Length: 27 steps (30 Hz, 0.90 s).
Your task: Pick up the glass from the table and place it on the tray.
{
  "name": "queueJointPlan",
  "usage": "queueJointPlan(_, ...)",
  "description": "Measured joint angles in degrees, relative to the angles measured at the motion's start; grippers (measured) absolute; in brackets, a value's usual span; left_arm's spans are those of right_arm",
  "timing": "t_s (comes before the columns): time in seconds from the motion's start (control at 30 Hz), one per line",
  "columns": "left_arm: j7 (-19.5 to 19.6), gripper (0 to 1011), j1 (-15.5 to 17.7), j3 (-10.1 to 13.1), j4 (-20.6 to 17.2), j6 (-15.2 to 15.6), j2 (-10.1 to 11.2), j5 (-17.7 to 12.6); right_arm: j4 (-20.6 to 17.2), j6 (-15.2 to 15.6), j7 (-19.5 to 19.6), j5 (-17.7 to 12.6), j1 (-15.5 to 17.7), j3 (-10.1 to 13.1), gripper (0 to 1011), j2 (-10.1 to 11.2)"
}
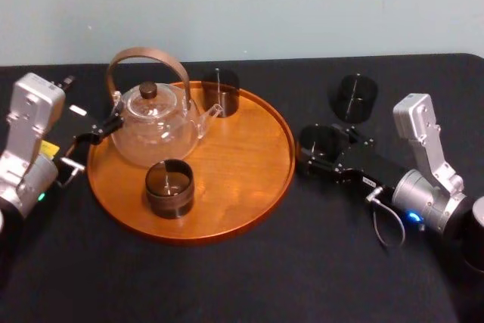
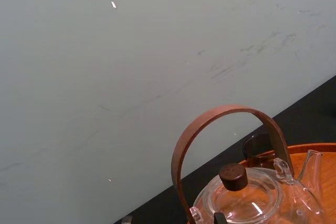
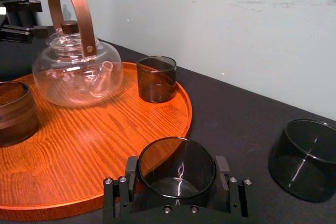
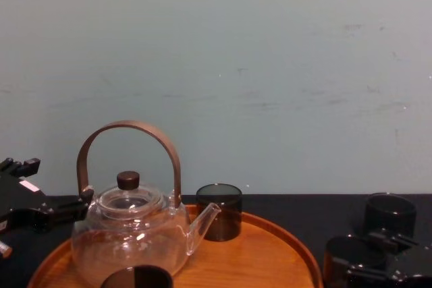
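Note:
A dark smoked glass (image 1: 321,140) stands on the black table (image 1: 302,262), just right of the round orange wooden tray (image 1: 249,164). My right gripper (image 1: 318,150) reaches in from the right and is shut on this glass. In the right wrist view the glass (image 3: 177,167) sits between the two black fingers (image 3: 119,195), each touching one side, close to the tray's rim (image 3: 185,114). In the chest view the same glass (image 4: 343,255) shows at lower right. My left gripper (image 1: 94,138) rests open at the tray's left edge, beside the teapot.
A glass teapot (image 1: 155,130) with a brown hoop handle stands on the tray's left half. On the tray are two dark glasses, one at the back (image 1: 219,90) and one at the front (image 1: 169,187). Another dark glass (image 1: 354,96) stands on the table behind my right gripper.

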State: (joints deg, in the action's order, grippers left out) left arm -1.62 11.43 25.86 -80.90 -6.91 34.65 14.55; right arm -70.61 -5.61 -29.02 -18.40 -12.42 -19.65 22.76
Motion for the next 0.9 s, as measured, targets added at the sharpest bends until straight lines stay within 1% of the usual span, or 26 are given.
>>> queueJointPlan(0.1,0.00,1009,0.00,0.00,0.00,0.00,0.00,0.00,-0.75,0.40,-0.18,-0.20,0.19,-0.03,898,0.21)
queueJointPlan(0.27,0.00,1010,0.00,0.00,0.00,0.00,0.00,0.00,-3.88,1.14,-0.13,-0.42,0.99,-0.17,898,0.95)
queueJointPlan(0.3,0.00,1009,0.00,0.00,0.00,0.00,0.00,0.00,-3.88,1.14,-0.13,-0.42,0.99,-0.17,898,0.95)
queueJointPlan(0.37,0.00,1010,0.00,0.00,0.00,0.00,0.00,0.00,-5.07,1.53,0.03,-0.45,1.23,-0.27,898,1.16)
queueJointPlan(0.5,0.00,1009,0.00,0.00,0.00,0.00,0.00,0.00,-7.57,2.41,0.47,-0.32,1.51,-0.74,898,1.50)
queueJointPlan(0.53,0.00,1010,0.00,0.00,0.00,0.00,0.00,0.00,-7.57,2.41,0.47,-0.32,1.51,-0.74,898,1.50)
queueJointPlan(0.67,0.00,1010,0.00,0.00,0.00,0.00,0.00,0.00,-9.59,2.95,0.97,0.24,1.71,-1.43,898,1.68)
queueJointPlan(0.9,0.00,1010,0.00,0.00,0.00,0.00,0.00,0.00,-10.25,3.22,1.27,0.62,1.94,-2.08,898,1.64)
